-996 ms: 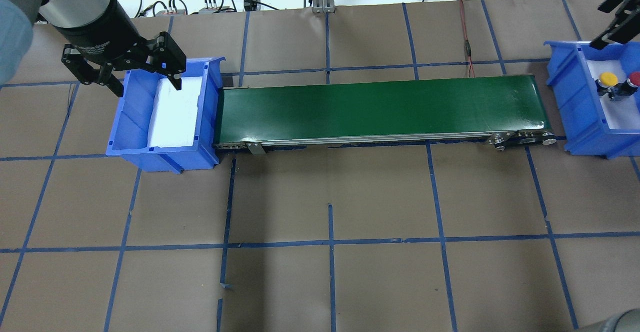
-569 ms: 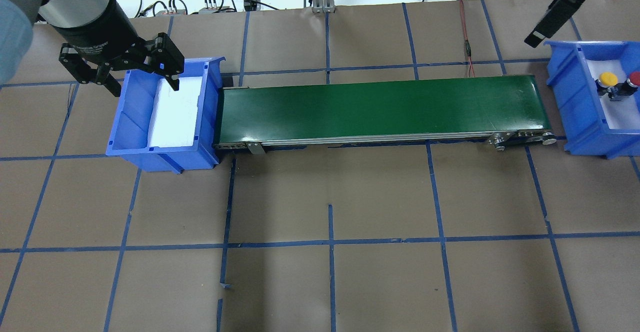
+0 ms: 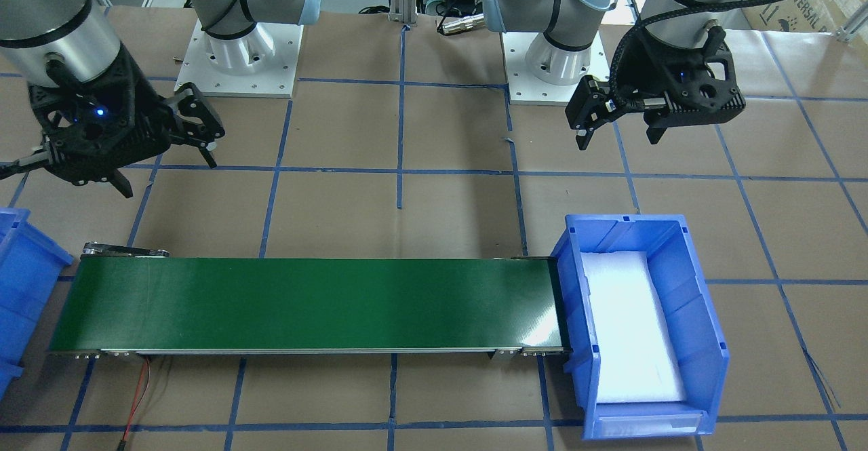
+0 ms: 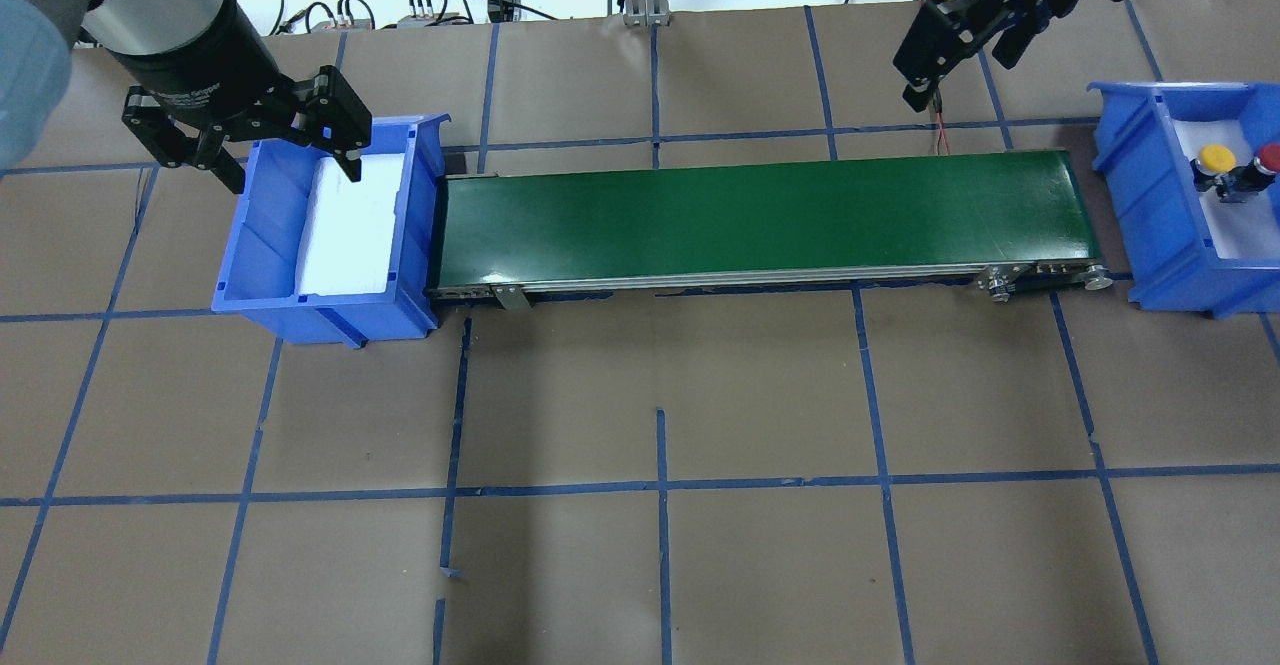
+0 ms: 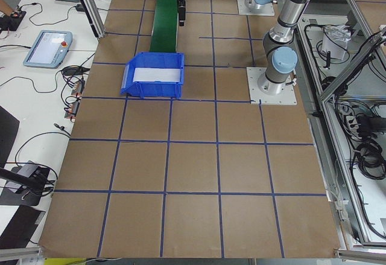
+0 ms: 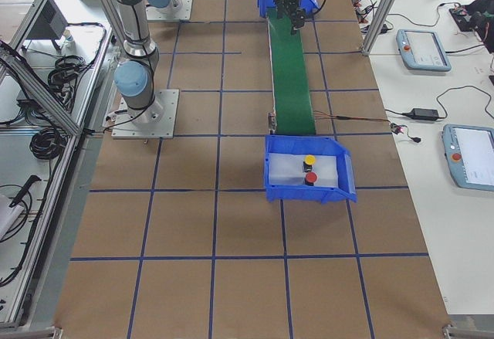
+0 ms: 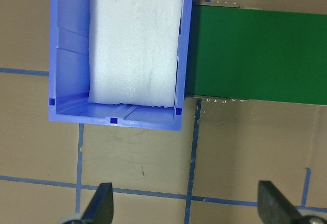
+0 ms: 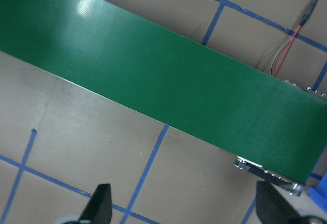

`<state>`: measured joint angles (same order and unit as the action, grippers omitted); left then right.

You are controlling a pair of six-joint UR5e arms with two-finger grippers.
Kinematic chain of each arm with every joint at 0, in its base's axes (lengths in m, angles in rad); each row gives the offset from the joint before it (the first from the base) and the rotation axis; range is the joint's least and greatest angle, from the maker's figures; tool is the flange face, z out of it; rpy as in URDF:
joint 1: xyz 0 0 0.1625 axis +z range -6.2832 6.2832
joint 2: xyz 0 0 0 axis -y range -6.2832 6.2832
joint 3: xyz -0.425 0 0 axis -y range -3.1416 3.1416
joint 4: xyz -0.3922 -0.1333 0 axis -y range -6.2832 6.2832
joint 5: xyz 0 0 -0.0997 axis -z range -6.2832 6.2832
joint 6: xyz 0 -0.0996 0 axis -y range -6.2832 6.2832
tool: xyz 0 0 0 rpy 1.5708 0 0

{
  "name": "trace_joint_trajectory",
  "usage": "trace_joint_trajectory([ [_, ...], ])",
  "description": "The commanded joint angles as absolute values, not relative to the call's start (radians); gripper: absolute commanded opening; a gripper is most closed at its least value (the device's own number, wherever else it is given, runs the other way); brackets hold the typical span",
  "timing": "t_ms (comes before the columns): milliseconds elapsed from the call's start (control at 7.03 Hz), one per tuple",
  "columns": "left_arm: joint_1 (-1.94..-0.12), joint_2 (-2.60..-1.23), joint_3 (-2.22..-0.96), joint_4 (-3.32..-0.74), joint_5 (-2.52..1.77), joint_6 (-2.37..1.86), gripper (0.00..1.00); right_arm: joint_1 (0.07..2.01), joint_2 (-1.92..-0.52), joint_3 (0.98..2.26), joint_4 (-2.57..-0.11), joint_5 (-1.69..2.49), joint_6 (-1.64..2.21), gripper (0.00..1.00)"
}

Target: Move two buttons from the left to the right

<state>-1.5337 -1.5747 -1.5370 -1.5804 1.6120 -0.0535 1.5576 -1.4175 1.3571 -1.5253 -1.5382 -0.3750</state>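
The yellow button [image 4: 1216, 157] and the red button [image 4: 1269, 155] are seen standing side by side on white foam [image 4: 1250, 232] in the right blue bin [image 4: 1140, 175]. The left gripper [image 7: 186, 203] is held spread wide above the left blue bin [image 4: 260, 235]. The right gripper [image 8: 186, 206] is spread wide too, held above the right part of the green belt [image 4: 760, 215].

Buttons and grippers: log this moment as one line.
yellow button, red button: in right bin | left gripper: open, empty | right gripper: open, empty
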Motion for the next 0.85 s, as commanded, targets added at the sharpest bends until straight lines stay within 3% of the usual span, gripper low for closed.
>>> trace_joint_trajectory([
  [0, -1.545, -1.598, -1.505, -1.62, 1.611, -0.058, 1.0, 1.6, -1.411, 1.358, -1.523, -1.534, -0.047, 1.0],
  [712, -1.549, -1.592, -1.513, -1.623, 1.618, -0.06, 1.0, 1.634, -1.408, 1.356, -1.516, -1.54, 0.083, 1.0],
])
